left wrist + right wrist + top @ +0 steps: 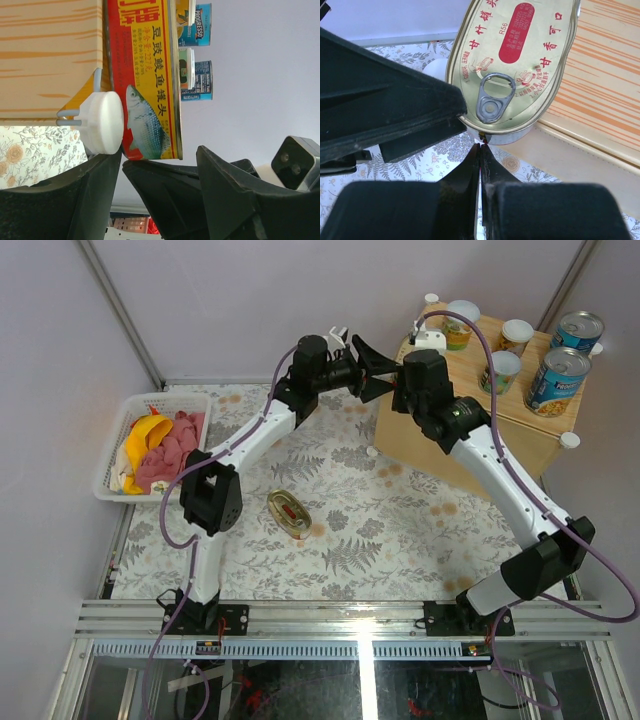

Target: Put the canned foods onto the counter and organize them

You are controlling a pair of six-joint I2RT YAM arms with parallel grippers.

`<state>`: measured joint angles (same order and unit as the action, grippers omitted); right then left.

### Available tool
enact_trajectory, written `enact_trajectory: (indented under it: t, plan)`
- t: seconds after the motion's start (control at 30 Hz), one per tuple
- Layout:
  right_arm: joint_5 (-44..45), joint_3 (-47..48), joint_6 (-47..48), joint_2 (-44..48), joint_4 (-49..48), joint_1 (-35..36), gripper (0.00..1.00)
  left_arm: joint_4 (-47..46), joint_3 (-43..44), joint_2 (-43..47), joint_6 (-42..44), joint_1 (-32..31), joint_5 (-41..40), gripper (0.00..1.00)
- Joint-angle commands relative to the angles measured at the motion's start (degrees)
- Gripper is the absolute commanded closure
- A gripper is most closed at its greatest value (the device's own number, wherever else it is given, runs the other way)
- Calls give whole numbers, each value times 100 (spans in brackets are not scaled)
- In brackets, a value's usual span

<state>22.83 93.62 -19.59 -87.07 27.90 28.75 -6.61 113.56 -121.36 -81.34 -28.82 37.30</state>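
Note:
A flat oval gold tin [512,65] with a pull tab lies at the left edge of the bamboo counter [600,75], partly overhanging it. In the left wrist view its red and yellow fish label [145,80] shows beside a white corner cap [102,122]. My left gripper [156,152] is open, with its fingertips either side of the tin's near end, not clamped. My right gripper [481,147] is shut, its tips just below the tin's rim. A second oval tin [288,512] lies on the table. Two blue cans [557,380] and three small cans [500,370] stand on the counter [470,430].
A white basket [115,455] with red and yellow cloths stands at the table's left. Both arms crowd together at the counter's left edge, where my left gripper [392,375] meets the right wrist [428,380]. A floral cloth [400,520] covers the table.

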Motion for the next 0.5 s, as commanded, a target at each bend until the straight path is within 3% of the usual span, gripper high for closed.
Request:
enact_trajectory:
  t: [0.0,0.47]
  plan:
    - [10,323,190,-36,-352,-96,100,-456,-263,402,-22,43,173,38]
    - [-69,512,214,-279,-452,-192,100,-492,-717,699,39,61,1,36]
